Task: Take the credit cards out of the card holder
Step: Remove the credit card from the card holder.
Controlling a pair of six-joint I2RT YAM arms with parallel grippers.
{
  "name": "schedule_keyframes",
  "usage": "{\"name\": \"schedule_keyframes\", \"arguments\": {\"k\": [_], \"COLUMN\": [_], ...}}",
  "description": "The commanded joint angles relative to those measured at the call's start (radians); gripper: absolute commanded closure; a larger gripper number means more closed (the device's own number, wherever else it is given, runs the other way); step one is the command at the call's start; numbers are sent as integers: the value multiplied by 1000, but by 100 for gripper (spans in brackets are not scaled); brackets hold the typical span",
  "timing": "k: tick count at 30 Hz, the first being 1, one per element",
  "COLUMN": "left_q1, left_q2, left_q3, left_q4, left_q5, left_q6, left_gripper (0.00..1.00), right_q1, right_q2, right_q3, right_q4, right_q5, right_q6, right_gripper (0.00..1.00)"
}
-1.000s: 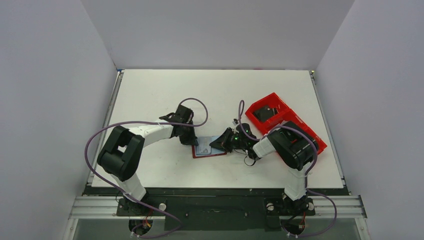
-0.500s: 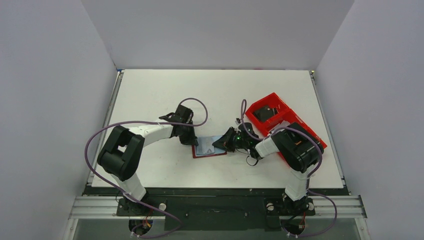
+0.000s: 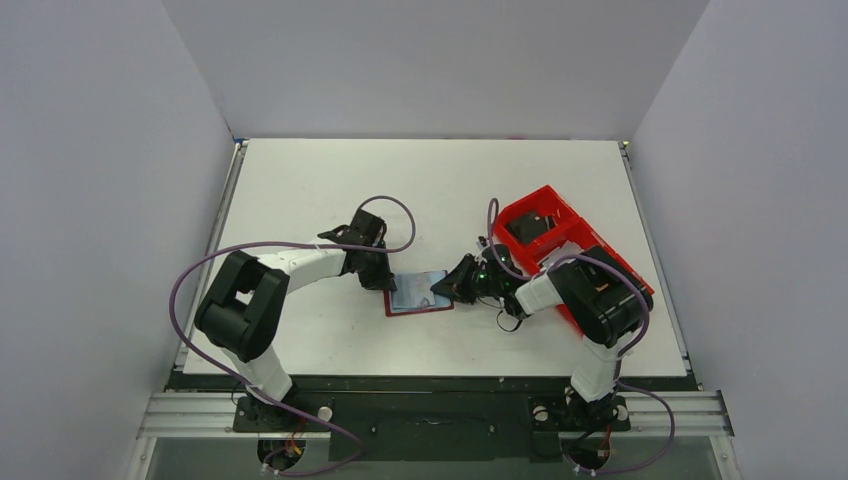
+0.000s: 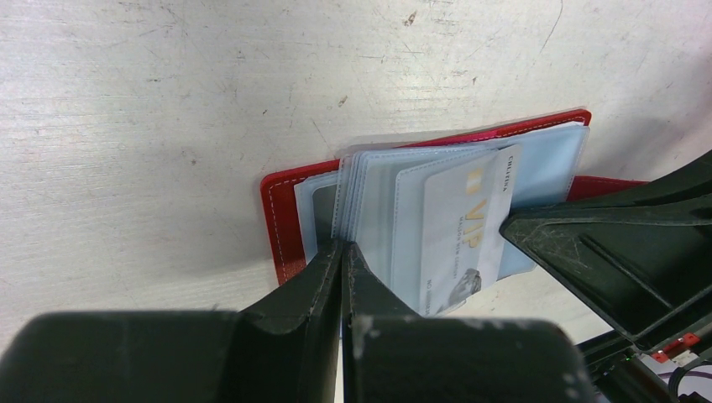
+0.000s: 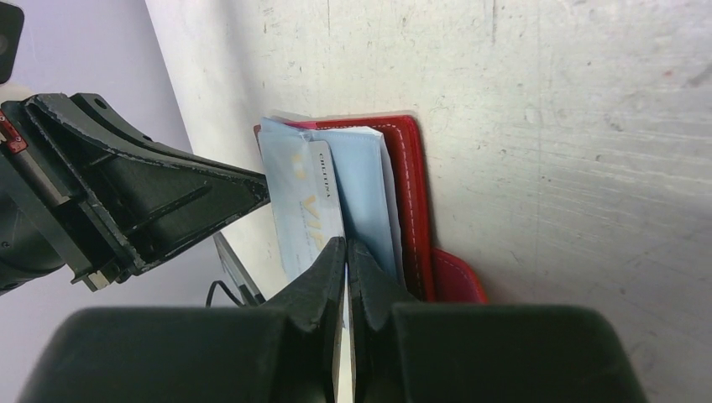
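- Lying open on the table (image 3: 330, 180), the dark-red holder (image 4: 277, 218) sits near the front edge, between the 2 grippers.
- Its clear sleeves (image 4: 369, 193) fan up from the inside.
- 1 pale blue card (image 4: 466, 227) with gold "VIP" lettering lies over the sleeves, toward the holder's right side.
- A 2nd card, dark grey, can be made out behind a clear sleeve on the left; the sleeves hide whatever else is inside.
- The left gripper (image 4: 342, 248) has its jaws fully together, and its tip bears down on the left part of the holder, at the edge of the sleeves.
- Whether a sleeve is pinched between its jaws I cannot tell.
- The right gripper (image 5: 344, 245) reaches in from the right, jaws narrowed to a slit on the card's right end, and a thin pale strip of card shows between them.
- The 2 gripper tips stand near each other, not touching, with the card and sleeves between.
- A bright red tray (image 3: 545, 190) sits to the far right of the holder, partly under the right arm and well apart from the holder.
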Motion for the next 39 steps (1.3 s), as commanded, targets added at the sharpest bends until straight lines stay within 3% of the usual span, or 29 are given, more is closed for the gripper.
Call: {"name": "schedule_keyframes", "arguments": {"k": [1,28,33,39], "left_q1": [10,9,9,12], "left_q2": [88,23,-26,-88], "left_q3": [-51,7,103,197], "left_q4": [-88,-112,-160,-203], "left_q5": [-130,-105,-85,-34], "left_q6": [41,51,60,66], "left_gripper": [100,99,74,61], "right_q1": [-10,-94,-94,-92], "right_q2": [-42,-195,-211,-237], "right_q3": [-8,-43,-32,-17], "right_q4": [-24,-178,-174,-176], "right_q5": [27,18,6,-10], "right_q6": [-33,-130,-115,-87], "right_gripper": [100,100,100,100]}}
